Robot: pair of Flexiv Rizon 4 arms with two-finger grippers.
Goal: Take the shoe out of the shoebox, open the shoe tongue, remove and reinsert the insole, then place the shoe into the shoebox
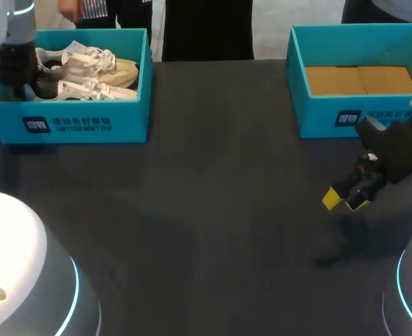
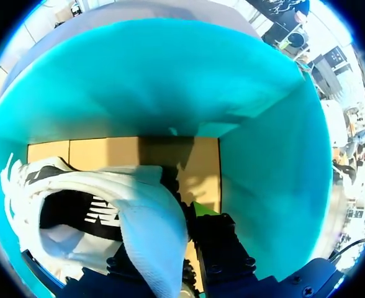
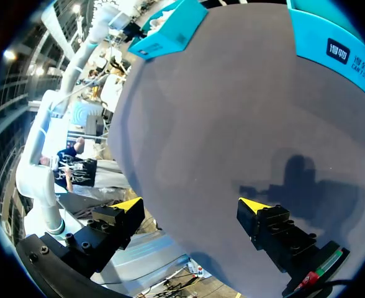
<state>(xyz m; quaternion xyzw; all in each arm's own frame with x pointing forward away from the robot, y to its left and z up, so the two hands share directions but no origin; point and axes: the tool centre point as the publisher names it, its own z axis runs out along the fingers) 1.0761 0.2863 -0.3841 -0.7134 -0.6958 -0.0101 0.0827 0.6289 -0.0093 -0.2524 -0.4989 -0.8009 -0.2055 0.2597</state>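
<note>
A pair of white and cream shoes (image 1: 90, 70) lies in the teal shoebox (image 1: 87, 126) at the table's back left. My left gripper (image 1: 22, 82) is down inside that box at its left end. In the left wrist view the white shoe (image 2: 108, 205) has its heel rim pinched between the black fingers (image 2: 223, 248) of the left gripper (image 2: 182, 239), which is shut on it; the box wall (image 2: 170, 81) rises ahead. My right gripper (image 1: 345, 199) hovers open over the table's right side, nothing between its fingers (image 3: 130, 206).
A second teal shoebox (image 1: 332, 119) with only a cardboard floor stands at the back right, just behind the right gripper. Dark tabletop (image 1: 213, 210) stretches between the two boxes. From the right wrist, both the left box (image 3: 170, 31) and the right box (image 3: 337, 43) show.
</note>
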